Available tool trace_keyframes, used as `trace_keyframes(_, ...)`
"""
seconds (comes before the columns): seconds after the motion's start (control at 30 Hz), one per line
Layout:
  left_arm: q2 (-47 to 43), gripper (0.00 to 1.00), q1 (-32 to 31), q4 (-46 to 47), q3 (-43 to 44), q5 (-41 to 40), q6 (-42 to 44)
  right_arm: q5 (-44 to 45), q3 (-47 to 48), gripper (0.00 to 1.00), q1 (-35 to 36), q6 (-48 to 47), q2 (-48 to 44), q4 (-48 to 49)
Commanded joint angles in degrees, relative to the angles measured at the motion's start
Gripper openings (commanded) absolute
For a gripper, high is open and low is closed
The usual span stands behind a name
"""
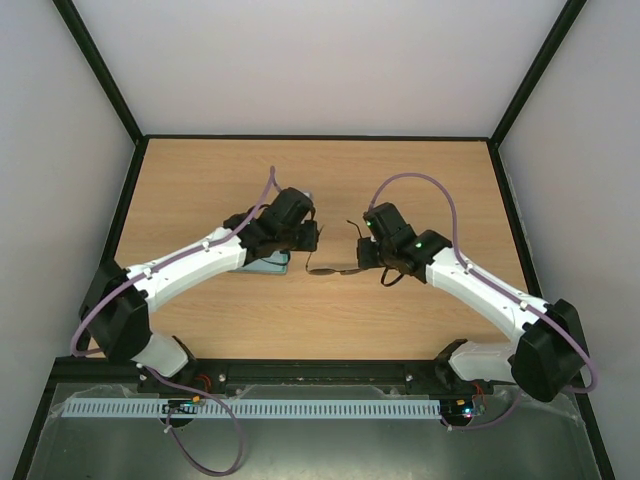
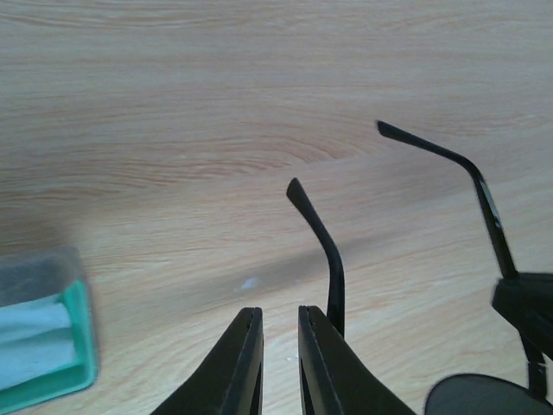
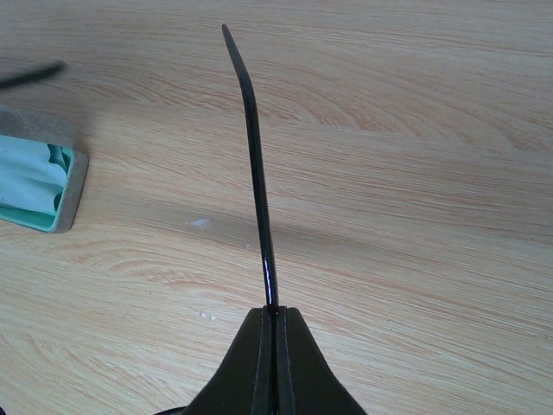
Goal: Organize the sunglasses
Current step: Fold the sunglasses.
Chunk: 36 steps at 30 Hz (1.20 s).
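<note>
- Open table (image 1: 200, 190) across the upper frame, edges well away.
- Thin dark sunglasses (image 1: 335, 270) at centre, temples spread.
- Right end effector (image 3: 275, 313) clamped on one temple; left end effector (image 2: 278, 315) nearly closed, gap empty.

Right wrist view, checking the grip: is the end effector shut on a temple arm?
Yes, the right end effector pinches the sunglasses by a temple arm, jaws fully together.

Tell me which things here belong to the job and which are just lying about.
Job: sunglasses, right gripper shut on one temple, left gripper beside the other.
Lying about: case, cloth in it.
</note>
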Motion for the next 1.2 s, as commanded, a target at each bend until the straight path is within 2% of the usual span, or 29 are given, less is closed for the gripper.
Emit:
trace_keyframes(0.0,1.5,0.13,-2.8,1.9,-0.1,2.2,-1.1,0.5,2.5,0.01,0.1,0.6,1.1,-2.0)
trace_keyframes(0.33,4.6,0.13,-7.9,7.2,-0.8,10.2,-1.3,0.4,3.5,0.01,0.1,1.6,2.2,-1.9)
trace_keyframes(0.57,4.6,0.13,-7.6,10.9,-2.1,16.7,-0.6,0.1,2.9,0.01,0.1,1.7,1.9,-1.7)
trace_keyframes(0.67,2.5,0.14,-5.6,9.3,-1.9,14.3,-0.6,0.2,2.3,0.01,0.1,1.7,1.7,-1.8)
trace_keyframes(0.83,-7.5,0.31,-0.5,4.4,-1.2,3.4,-1.2,0.8,1.3,0.01,0.1,2.0,1.7,-1.6)
trace_keyframes(0.9,-11.9,0.33,0.7,2.5,-1.5,0.3,-1.8,1.6,1.1,0.01,0.1,2.7,2.4,-1.5)
trace_keyframes(1.0,-17.1,0.32,0.9,-0.8,-3.8,-2.0,-4.4,4.2,1.5,0.01,0.1,4.5,4.8,-2.3)
trace_keyframes(1.17,-24.6,0.22,-2.6,2.3,-17.9,0.9,-11.2,6.3,-1.0,0.01,-1.0,6.6,7.1,-0.7)
